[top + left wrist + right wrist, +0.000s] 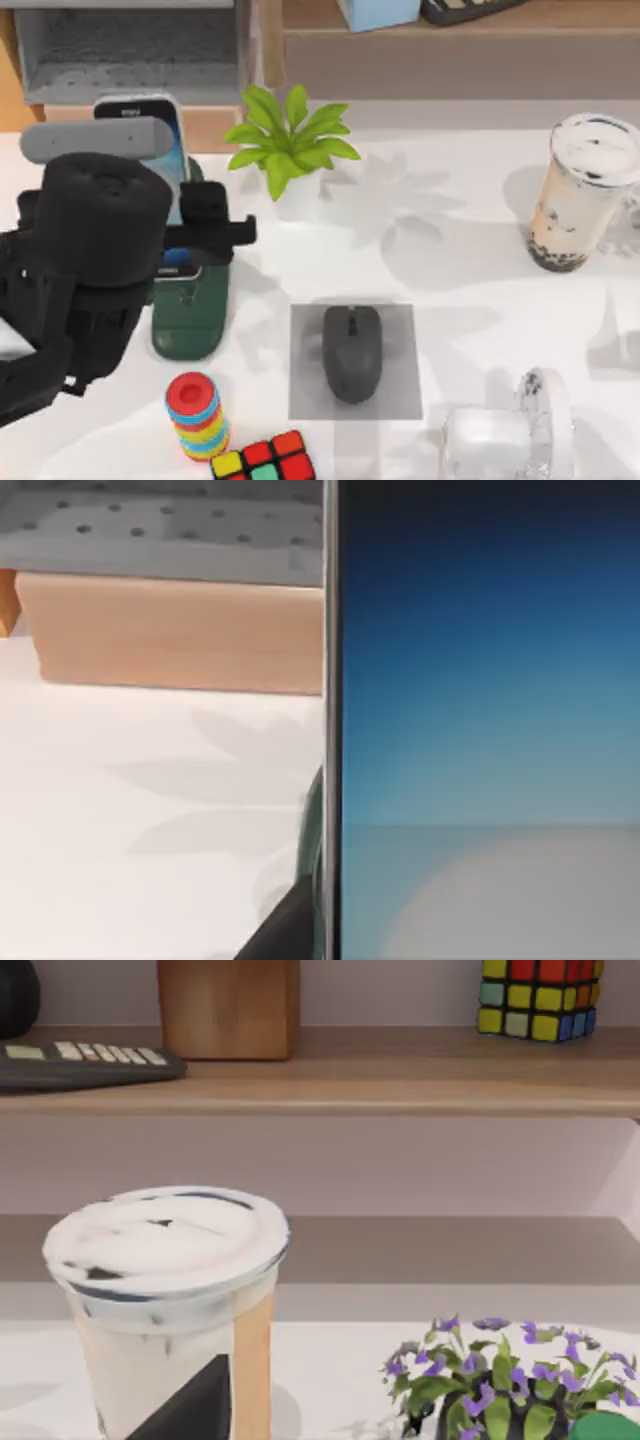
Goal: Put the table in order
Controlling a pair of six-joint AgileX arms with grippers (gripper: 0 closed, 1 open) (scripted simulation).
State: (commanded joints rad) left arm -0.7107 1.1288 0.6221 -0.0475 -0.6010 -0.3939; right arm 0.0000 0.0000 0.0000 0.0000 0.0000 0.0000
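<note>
**Left arm at the phone stand, desk half sorted**

The table (450, 270) spreads white across the whole floor of the scene, below the wooden shelf (450, 40). At its left side a phone (170, 125) leans in a dark green stand (195, 320), and the left gripper (205, 235) sits right at it; I cannot tell whether its fingers are closed on the phone. From the wrist, the blue screen (480, 680) looms very close. If it is seating the phone, I'd keep the approach straight and slow, so the stand doesn't tip. Nearby stand a potted plant (290, 140), a mouse (352, 350) on its grey mat (305, 400), a ring stack (197, 415), a puzzle cube (265, 460) and a milk tea cup (580, 190).
</note>
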